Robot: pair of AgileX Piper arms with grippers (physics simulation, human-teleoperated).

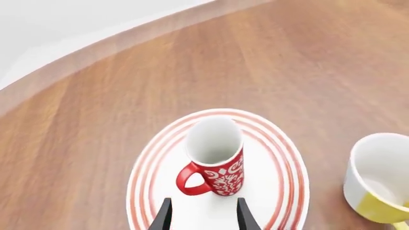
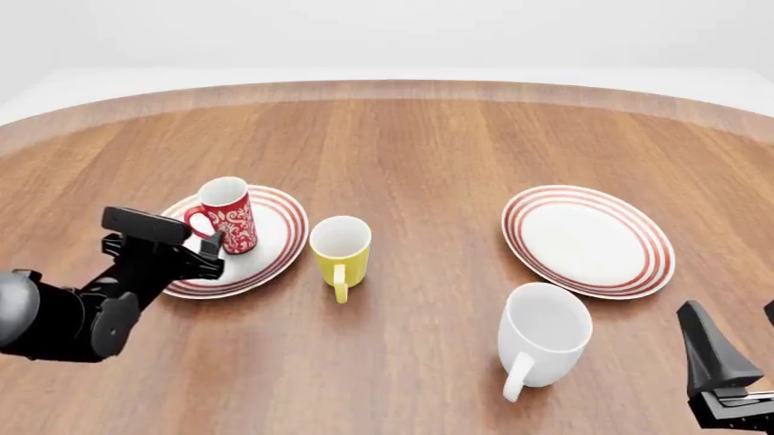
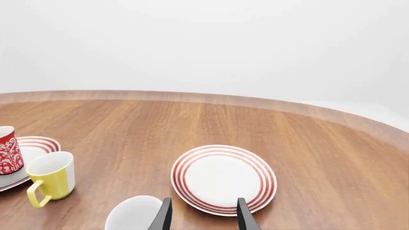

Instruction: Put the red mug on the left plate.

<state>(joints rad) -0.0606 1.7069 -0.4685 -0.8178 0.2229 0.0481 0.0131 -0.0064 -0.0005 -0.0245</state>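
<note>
One red mug stood upright on the left plate at centre-left of the front view, handle toward the left gripper. Left fingers gaped, empty, just short of it; right fingers likewise gaped, empty.

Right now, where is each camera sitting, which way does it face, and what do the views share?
Front: fixed above and behind the arms, facing forward and down the table; left arm and right end effector show.
Left wrist: behind the open left end effector, facing the red mug standing on the left plate.
Right wrist: behind the open right end effector, facing the right plate.
All three share the red mug and yellow mug.
</note>
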